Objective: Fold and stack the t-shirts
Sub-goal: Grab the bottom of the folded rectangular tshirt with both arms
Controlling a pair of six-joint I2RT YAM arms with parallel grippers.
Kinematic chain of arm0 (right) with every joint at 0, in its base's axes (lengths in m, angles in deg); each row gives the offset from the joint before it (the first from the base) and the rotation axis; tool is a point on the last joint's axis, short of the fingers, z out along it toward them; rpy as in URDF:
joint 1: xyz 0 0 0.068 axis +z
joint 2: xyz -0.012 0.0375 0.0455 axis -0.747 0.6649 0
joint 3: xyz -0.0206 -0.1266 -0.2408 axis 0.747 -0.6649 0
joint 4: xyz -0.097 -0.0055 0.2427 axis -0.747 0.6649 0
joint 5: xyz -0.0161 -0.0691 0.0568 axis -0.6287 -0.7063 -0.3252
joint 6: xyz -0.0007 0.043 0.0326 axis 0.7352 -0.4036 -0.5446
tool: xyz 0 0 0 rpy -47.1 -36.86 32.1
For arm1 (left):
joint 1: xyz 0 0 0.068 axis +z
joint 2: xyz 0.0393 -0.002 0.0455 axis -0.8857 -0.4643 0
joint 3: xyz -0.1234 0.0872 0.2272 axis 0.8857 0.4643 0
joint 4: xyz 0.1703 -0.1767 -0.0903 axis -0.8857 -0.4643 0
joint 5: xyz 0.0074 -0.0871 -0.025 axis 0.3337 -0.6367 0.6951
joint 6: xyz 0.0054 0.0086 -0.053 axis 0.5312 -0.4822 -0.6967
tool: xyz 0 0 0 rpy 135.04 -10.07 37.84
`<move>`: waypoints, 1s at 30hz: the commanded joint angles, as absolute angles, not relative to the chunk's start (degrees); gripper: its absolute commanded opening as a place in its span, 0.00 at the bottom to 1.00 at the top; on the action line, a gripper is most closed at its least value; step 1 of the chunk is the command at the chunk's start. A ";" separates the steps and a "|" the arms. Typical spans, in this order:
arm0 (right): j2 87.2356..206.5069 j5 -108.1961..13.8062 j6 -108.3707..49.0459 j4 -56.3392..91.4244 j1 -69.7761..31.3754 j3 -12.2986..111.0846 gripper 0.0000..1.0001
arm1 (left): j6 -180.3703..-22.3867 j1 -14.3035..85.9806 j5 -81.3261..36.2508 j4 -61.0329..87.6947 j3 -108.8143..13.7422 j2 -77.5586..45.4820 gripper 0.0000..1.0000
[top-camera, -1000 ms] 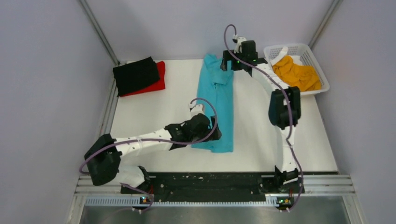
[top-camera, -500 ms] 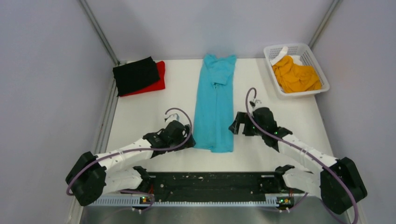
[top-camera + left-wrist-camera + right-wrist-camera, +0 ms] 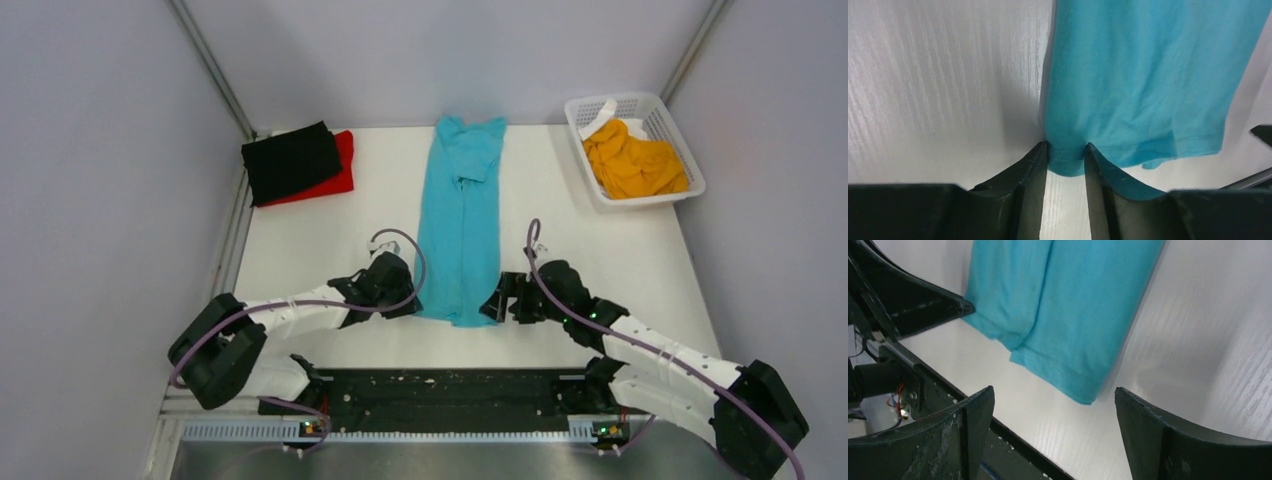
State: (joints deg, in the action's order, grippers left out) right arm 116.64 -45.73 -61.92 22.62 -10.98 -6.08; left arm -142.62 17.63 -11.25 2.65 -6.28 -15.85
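Note:
The turquoise t-shirt point(image 3: 460, 220) lies folded into a long strip down the table's middle. My left gripper point(image 3: 412, 305) is at its near left corner, and in the left wrist view the gripper point(image 3: 1065, 147) is shut on the hem corner of the shirt point(image 3: 1148, 75). My right gripper point(image 3: 492, 305) stands open at the near right corner. In the right wrist view that corner of the shirt point(image 3: 1073, 305) lies just ahead of the gripper point(image 3: 1054, 388), touching neither finger. A folded black t-shirt point(image 3: 290, 160) rests on a red one point(image 3: 343, 170) at the back left. The orange-yellow t-shirt point(image 3: 635, 160) is crumpled in the basket.
The white mesh basket point(image 3: 625, 98) stands at the back right corner. A black rail point(image 3: 450, 390) carrying both arm bases runs along the table's near edge, close behind the grippers. Grey walls close in the table on the left, back and right.
The right arm swung from the shirt's far end to its near right corner. The left gripper shifted to the near left corner and closed on the hem.

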 commanded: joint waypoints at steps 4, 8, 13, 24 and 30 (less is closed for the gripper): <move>115.98 -47.85 -64.86 26.82 -6.28 -8.90 0.82 | -142.80 17.78 -12.36 2.63 -7.44 -20.22 0.01; 117.69 -49.56 -64.17 26.74 -5.97 -8.61 0.73 | -142.34 17.79 -12.61 2.09 -7.11 -19.21 0.00; 122.42 -48.13 -65.27 18.88 -5.96 -9.42 0.60 | -142.18 17.76 -13.96 2.52 -6.90 -19.01 0.00; 129.39 -45.19 -64.39 15.15 -5.75 -10.15 0.00 | -142.29 17.20 -19.15 3.48 -5.10 -18.86 0.00; 118.01 -43.85 -69.20 25.96 0.85 -13.55 0.00 | -143.41 12.94 -17.21 -1.79 -0.74 -11.89 0.00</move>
State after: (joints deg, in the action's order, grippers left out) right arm 124.90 -45.45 -65.81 18.27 -4.54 -11.70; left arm -143.32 16.12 -17.04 4.99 -4.21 -16.16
